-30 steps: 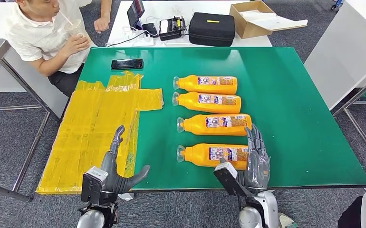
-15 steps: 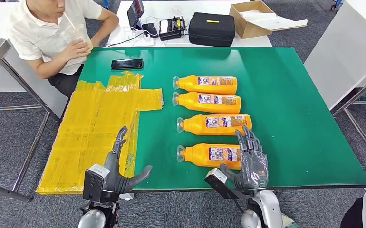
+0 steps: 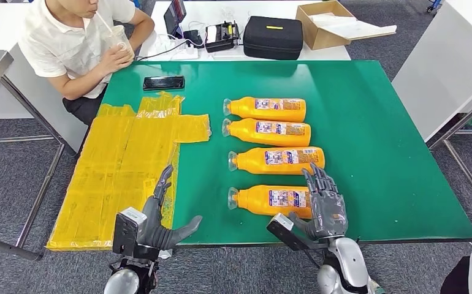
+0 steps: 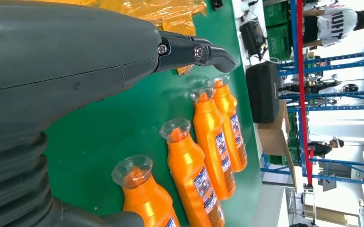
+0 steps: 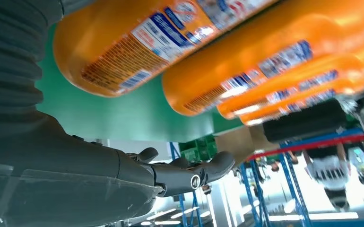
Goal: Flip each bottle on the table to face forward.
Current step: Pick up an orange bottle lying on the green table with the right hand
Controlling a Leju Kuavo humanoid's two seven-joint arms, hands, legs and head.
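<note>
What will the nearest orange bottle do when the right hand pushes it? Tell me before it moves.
The nearest orange bottle lies on its side on the green table, and its body looks rounded, so it may roll rather than slide. Its glossy plastic looks slippery, so the right hand, open at its base end, might slip. It looks full, so probably fairly heavy.

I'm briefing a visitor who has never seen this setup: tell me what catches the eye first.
Four orange bottles lie on their sides in a row mid-table, caps pointing left, on the green table. The right hand hovers at the nearest bottle's base. Yellow tape lies flat over the table's left part.
</note>
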